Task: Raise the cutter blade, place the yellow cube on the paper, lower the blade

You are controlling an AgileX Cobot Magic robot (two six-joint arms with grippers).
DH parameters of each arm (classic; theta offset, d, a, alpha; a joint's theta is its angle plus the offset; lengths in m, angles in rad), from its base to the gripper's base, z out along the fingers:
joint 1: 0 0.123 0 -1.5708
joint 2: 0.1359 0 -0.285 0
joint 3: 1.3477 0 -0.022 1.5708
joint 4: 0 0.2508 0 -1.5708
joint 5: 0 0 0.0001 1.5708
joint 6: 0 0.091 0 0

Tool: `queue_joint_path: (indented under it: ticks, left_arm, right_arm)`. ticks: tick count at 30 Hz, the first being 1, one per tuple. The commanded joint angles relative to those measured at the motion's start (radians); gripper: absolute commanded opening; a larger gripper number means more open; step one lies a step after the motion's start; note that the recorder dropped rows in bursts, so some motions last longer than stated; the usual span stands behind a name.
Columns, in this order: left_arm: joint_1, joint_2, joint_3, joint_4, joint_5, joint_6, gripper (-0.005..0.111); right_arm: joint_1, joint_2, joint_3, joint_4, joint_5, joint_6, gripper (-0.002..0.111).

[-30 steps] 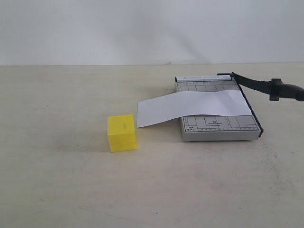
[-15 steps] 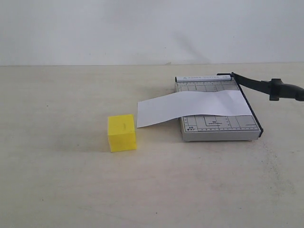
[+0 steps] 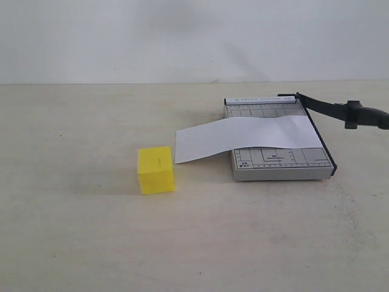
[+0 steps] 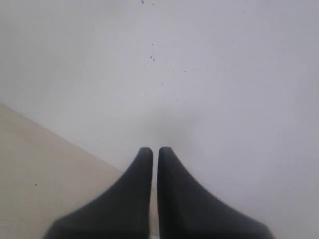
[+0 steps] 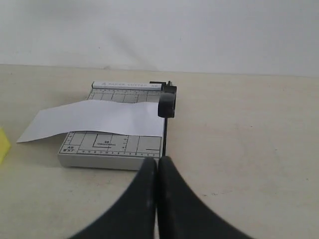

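Note:
The yellow cube (image 3: 156,170) stands on the table, left of the paper's free end. The white paper (image 3: 243,137) lies across the grey trimmer base (image 3: 285,159) and overhangs it to the left. The cutter blade (image 3: 325,108) slants up off the base from its far hinge, and its thick handle (image 3: 364,115) hangs out to the right. Neither gripper shows in the exterior view. My right gripper (image 5: 158,159) is shut and empty, high over the table and well back from the base, facing the handle (image 5: 167,103). My left gripper (image 4: 155,149) is shut and empty, facing a white wall.
A white wall (image 3: 194,36) runs behind the beige table (image 3: 91,243). A sliver of the cube (image 5: 3,144) shows at the edge of the right wrist view. The left wrist view shows only the wall and a corner of tabletop (image 4: 40,169).

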Motion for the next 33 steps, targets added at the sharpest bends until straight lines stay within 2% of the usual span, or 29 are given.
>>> queue_joint_path:
  ticks: [1,3,6,10,14,18,21,22,23,25,29,31,33]
  left_arm:
    - [0.001,0.036,-0.089,0.129,0.107,-0.005,0.004]
    - [0.001,0.112,-0.155,0.17,0.133,0.019,0.004]
    - [0.001,0.253,-0.299,0.287,0.128,0.152,0.004]
    - [0.001,0.485,-0.517,0.339,0.125,0.263,0.004]
    - [-0.025,0.712,-0.721,0.339,0.152,0.272,0.004]
    - [-0.158,0.868,-0.873,0.339,0.261,0.336,0.004]
    - [-0.368,1.009,-0.902,0.33,0.361,0.404,0.004]
    - [-0.411,1.04,-0.899,0.33,0.368,0.404,0.004]
    - [-0.486,1.106,-0.896,0.33,0.366,0.404,0.004]
    - [-0.588,1.216,-0.896,0.308,0.281,0.404,0.004]
    - [-0.701,1.525,-0.924,0.295,0.0,0.4,0.004]
    - [-0.712,1.692,-0.988,0.298,-0.122,0.39,0.004]
    - [-0.71,1.823,-1.076,0.279,-0.18,0.338,0.004]
  right_arm:
    - [-0.002,-0.006,0.062,0.049,-0.139,0.012,0.0]
    - [-0.002,-0.006,0.109,0.088,-0.227,0.012,0.0]
    - [-0.002,-0.006,0.178,0.092,-0.348,0.012,0.0]
    - [-0.002,0.012,0.189,0.096,-0.366,0.001,0.0]
    - [-0.002,0.077,0.189,0.09,-0.366,0.001,0.0]
    - [-0.002,0.171,0.189,0.121,-0.366,0.016,0.0]
    - [-0.002,0.291,0.189,0.121,-0.364,0.016,0.0]
    - [-0.002,0.31,0.189,0.121,-0.362,0.016,0.0]
    - [-0.002,0.336,0.189,0.13,-0.356,0.016,0.0]
    - [-0.002,0.359,0.189,0.185,-0.356,0.016,0.0]
    - [-0.002,0.361,0.189,0.226,-0.338,0.016,0.0]
    - [-0.002,0.361,0.189,0.226,-0.319,0.017,0.0]
    - [-0.002,0.361,0.189,0.226,-0.321,0.031,0.0]
